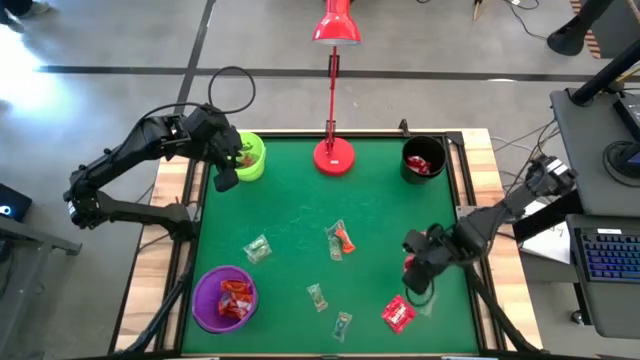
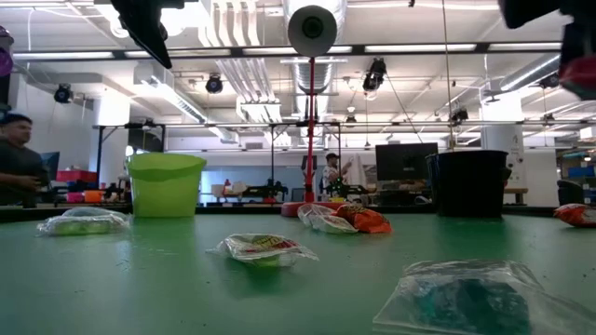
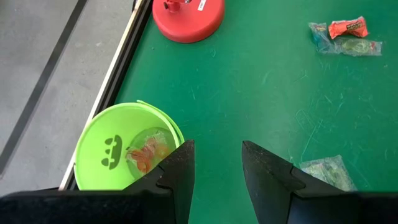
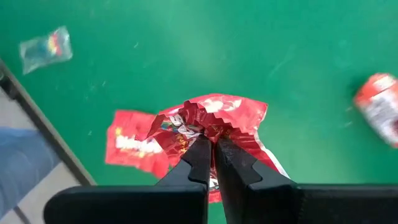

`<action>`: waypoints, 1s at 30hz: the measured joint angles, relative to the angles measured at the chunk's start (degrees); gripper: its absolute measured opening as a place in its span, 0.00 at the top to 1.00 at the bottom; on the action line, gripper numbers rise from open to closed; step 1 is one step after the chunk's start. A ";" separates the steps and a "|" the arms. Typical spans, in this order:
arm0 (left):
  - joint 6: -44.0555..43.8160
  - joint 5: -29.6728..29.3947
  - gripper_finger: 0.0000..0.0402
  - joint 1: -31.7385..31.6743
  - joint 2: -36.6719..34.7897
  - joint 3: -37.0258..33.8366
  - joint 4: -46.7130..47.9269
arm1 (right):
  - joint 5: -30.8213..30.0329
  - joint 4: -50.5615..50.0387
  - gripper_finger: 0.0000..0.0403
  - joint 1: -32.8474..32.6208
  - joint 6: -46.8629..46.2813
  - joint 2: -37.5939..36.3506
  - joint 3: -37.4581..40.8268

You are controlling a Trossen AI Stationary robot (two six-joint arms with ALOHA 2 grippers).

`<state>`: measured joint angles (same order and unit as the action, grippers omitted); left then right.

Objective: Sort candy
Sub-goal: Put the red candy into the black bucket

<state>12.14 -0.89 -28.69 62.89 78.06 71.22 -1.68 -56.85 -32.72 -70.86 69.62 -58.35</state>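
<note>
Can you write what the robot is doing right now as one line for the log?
left gripper: open, beside lime-green cup | right gripper: shut on red candy, lifted | step: sorting

This is a robotics lab or workshop in a large open industrial hall. The low view shows exposed ceiling ducts (image 2: pixel 312 70), strip lights (image 2: pixel 438 48), monitors (image 2: pixel 406 160) and benches behind the green table (image 2: pixel 168 279). A person (image 2: pixel 17 158) stands at 1 side, another (image 2: pixel 331 172) farther back.
</note>
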 joint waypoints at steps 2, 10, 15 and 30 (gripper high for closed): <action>0.16 0.00 0.71 0.00 0.00 0.00 0.02 | -0.01 -1.43 0.98 2.52 2.63 -0.77 0.04; 0.81 0.00 0.71 0.00 0.00 0.00 0.10 | 0.01 -4.84 0.98 14.04 12.90 -3.17 0.09; 0.84 0.00 0.71 0.00 0.00 0.00 0.18 | 0.04 -5.78 0.98 21.43 19.41 -4.69 0.09; 0.83 0.00 0.71 0.00 0.00 0.00 2.82 | 0.02 -7.46 0.98 46.92 40.82 -8.35 0.08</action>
<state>12.97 -0.89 -28.69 62.89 78.06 74.04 -1.66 -64.31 14.20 -30.04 61.28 -58.27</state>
